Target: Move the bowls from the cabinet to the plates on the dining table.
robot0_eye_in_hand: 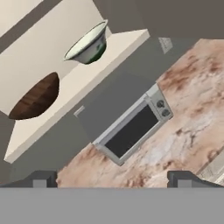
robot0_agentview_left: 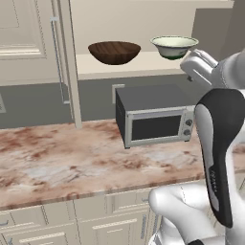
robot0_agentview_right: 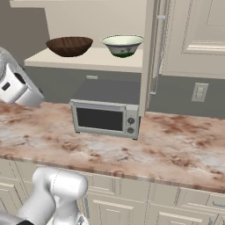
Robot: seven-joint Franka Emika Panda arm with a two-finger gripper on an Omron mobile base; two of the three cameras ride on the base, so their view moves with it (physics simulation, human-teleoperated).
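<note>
The bowls are what the gripper (robot0_eye_in_hand: 112, 179) has yet to reach: its two dark finger tips stand wide apart at the bottom of the hand view, released and holding nothing, with the stone worktop (robot0_eye_in_hand: 192, 113) and the grey microwave (robot0_eye_in_hand: 131, 129) between them and the shelf. From the gripper, both bowls lie ahead and higher, up on the pale inner shelf (robot0_eye_in_hand: 65, 83) of the open cabinet (robot0_agentview_left: 62, 62), well apart from the fingers. In the hand view the scene is rolled, so the shelf edge runs on a slant; a level approach would probably call for the hand to square up to that edge first.

The cream-green bowl (robot0_agentview_left: 174, 47) sits upright at the shelf's right part in the left base view, nearer the white arm (robot0_agentview_left: 206, 67) than its neighbour. The dark wooden bowl (robot0_agentview_left: 114, 52) stands just beside it to the left, apart from it, above the microwave. Judged from this, the ceramic bowl looks the shorter reach.
</note>
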